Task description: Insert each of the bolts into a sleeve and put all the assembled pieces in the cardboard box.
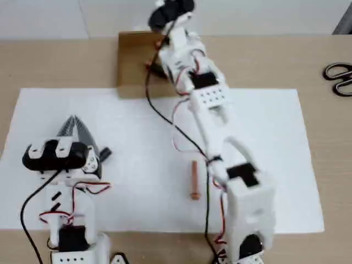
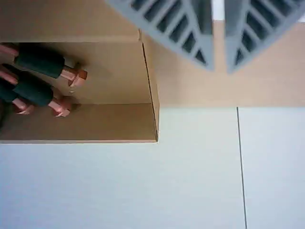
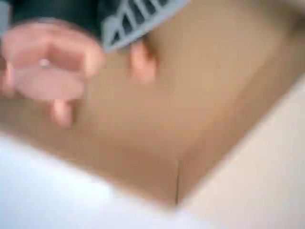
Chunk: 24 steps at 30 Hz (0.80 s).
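**High view: right gripper over the box with a piece, one bolt loose on the sheet**

The table [image 1: 330,49] carries a white sheet [image 1: 137,165] that covers most of its middle. The right arm [image 1: 209,99] stretches from the near edge across the sheet to the cardboard box [image 1: 135,66], which sits at the sheet's far edge. The left arm [image 1: 60,159] is folded back near its own base.

The right gripper [image 3: 90,24] hangs above the box's open floor [image 3: 214,71]. It appears clamped on a sleeved bolt [image 3: 47,62], whose copper head sits large and blurred beside the grey finger [image 3: 138,19], with the dark sleeve against it.

The left gripper [image 2: 219,52] is over the sheet, well apart from the box. Its jaws are drawn to a narrow slit and hold nothing. From its wrist view the box [image 2: 95,124] holds three more sleeved bolts, close beside each other [image 2: 33,90], copper heads toward the near wall.

Scissors [image 1: 338,78] lie at the table's right edge.

A bare bolt [image 1: 194,180] lies on the sheet just beside the right arm's lower link, well apart from both grippers.
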Motion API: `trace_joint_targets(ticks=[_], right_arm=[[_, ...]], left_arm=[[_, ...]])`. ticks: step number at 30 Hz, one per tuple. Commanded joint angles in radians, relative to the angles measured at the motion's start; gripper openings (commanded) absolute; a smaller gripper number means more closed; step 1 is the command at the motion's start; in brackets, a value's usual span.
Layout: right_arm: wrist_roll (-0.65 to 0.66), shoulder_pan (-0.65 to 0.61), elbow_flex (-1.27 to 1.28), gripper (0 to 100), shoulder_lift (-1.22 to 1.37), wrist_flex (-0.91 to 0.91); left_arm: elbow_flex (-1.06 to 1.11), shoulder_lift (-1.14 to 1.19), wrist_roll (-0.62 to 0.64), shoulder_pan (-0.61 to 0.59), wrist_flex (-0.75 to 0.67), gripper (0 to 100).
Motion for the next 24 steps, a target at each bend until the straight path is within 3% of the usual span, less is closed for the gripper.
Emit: trace_joint_targets(ticks=[1, 10, 24], right_arm=[[0.009, -0.010, -0.241, 0.4, 0.122, -0.093], [0.006, 0.016, -0.580, 0.4, 0.392, -0.051], [0.003, 0.002, -0.819, 0.7, 0.708, -0.079]], left_arm=[[-0.002, -0.012, -0.005, 0.000, -0.002, 1], [-0.005, -0.012, -0.005, 0.002, 0.000, 1], [-0.002, -0.012, -0.005, 0.006, 0.000, 1]])
